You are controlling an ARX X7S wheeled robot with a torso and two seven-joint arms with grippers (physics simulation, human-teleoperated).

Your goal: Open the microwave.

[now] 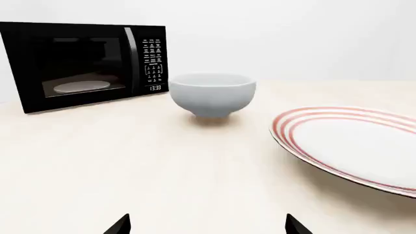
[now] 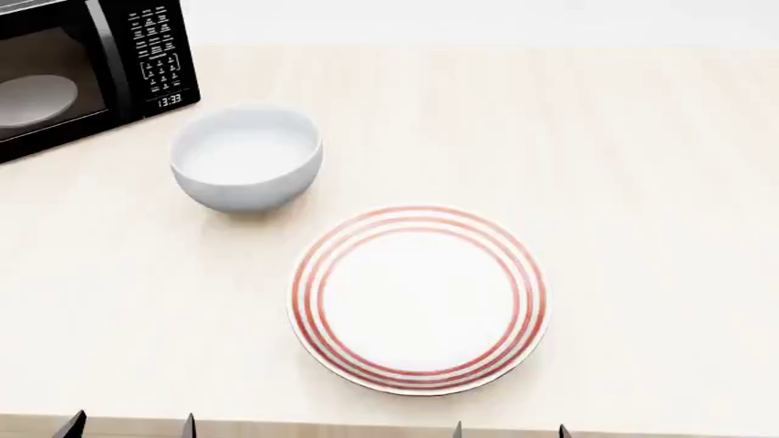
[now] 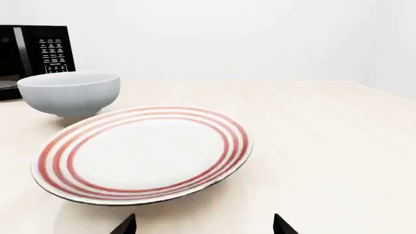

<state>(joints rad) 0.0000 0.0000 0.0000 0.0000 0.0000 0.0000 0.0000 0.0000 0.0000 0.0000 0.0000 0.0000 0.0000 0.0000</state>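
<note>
Microwave (image 2: 86, 68) sits at the far left of the light wooden table (image 2: 633, 182) in the head view, partly cut off by the frame edge; door closed, white turntable plate (image 1: 81, 86) visible through the glass, button panel (image 1: 153, 61) on the side nearest the bowl, display reading 13:33. White bowl (image 2: 247, 157) stands upright just beside the microwave's panel corner, not touching it as far as the left wrist view shows. Plate with 2 red rings (image 2: 418, 298) lies flat nearer the table's front edge, apart from the bowl. Left gripper (image 1: 208, 226): only 2 dark fingertips show at the frame's edge, spread apart, nothing between them, aimed over bare table toward microwave and bowl. Right gripper (image 3: 202, 225): likewise 2 dark tips spread apart, holding nothing, facing the plate with bowl and microwave panel beyond. In the head view, both pairs of tips sit at the table's near edge, well apart from the microwave
</note>
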